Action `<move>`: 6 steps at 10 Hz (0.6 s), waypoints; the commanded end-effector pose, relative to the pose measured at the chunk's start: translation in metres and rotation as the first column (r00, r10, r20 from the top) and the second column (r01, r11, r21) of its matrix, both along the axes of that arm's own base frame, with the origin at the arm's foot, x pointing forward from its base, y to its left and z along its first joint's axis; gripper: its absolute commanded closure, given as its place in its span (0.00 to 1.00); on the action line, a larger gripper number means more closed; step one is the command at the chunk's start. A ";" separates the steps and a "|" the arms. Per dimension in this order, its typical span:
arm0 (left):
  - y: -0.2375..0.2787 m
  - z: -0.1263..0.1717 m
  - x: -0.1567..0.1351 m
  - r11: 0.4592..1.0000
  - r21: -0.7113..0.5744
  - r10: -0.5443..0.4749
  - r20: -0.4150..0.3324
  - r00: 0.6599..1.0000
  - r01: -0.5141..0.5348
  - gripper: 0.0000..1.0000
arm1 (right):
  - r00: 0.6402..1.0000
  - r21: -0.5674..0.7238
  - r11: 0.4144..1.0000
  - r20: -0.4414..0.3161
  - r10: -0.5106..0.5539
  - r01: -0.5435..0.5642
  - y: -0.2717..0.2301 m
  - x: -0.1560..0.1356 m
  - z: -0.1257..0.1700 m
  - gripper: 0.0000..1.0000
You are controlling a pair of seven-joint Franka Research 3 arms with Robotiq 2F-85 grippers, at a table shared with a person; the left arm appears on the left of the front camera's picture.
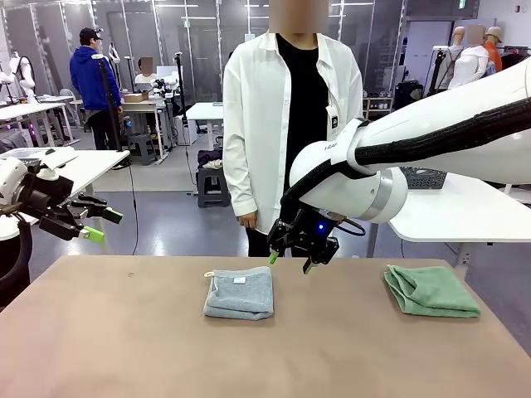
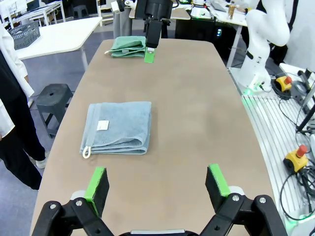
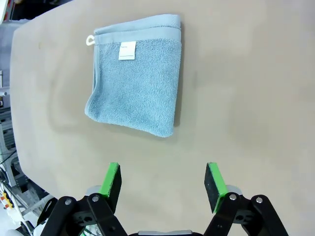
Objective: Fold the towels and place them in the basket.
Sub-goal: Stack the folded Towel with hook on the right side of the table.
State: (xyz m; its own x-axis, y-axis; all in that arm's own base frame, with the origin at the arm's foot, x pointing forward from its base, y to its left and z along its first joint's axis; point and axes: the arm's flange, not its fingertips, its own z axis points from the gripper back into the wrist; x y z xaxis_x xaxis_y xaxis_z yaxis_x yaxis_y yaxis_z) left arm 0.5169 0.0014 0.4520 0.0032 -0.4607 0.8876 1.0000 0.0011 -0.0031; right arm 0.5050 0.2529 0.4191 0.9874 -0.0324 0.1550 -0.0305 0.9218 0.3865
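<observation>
Both sets of jaws are standing wide apart with nothing between them. The right gripper [image 1: 289,259] is hanging well above the table [image 1: 124,348] near the middle, close beside the blue-grey towel [image 1: 240,293], while the left gripper [image 1: 101,225] is hovering off the table's left edge, well apart from any cloth.

From where I am standing, the folding looks done: both towels are lying as compact folded squares on the tabletop, so I am taking the step in hand to be the pick-up for the basket. A dark mesh basket [image 1: 423,177] is sitting on the white side table [image 1: 465,211] behind the right arm, which I judge to be the destination.

The mint green towel [image 1: 431,291] is lying near the table's right edge, its long axis running roughly left to right and a narrower end pointing toward the middle of the table. The blue-grey towel is lying nearly square, its small white label [image 3: 127,50] facing up and its hanging loop [image 3: 90,40] sticking out at the far left corner, on the person's side.

Next, I reckon the right gripper is needing to drop over a folded edge of the blue-grey towel and pinch all the layers together, or the fold is likely to fall open as it lifts.
</observation>
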 end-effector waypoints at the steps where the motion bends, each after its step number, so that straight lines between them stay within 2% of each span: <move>1: 0.000 0.002 0.000 1.000 -0.003 -0.004 0.001 1.000 0.004 0.00 | 1.000 0.001 1.000 0.000 -0.008 0.008 0.000 -0.001 0.001 0.15; 6: 0.000 0.002 0.000 1.000 -0.003 -0.004 0.001 1.000 0.004 0.00 | 1.000 0.001 1.000 0.000 -0.008 0.008 0.000 -0.001 0.001 0.15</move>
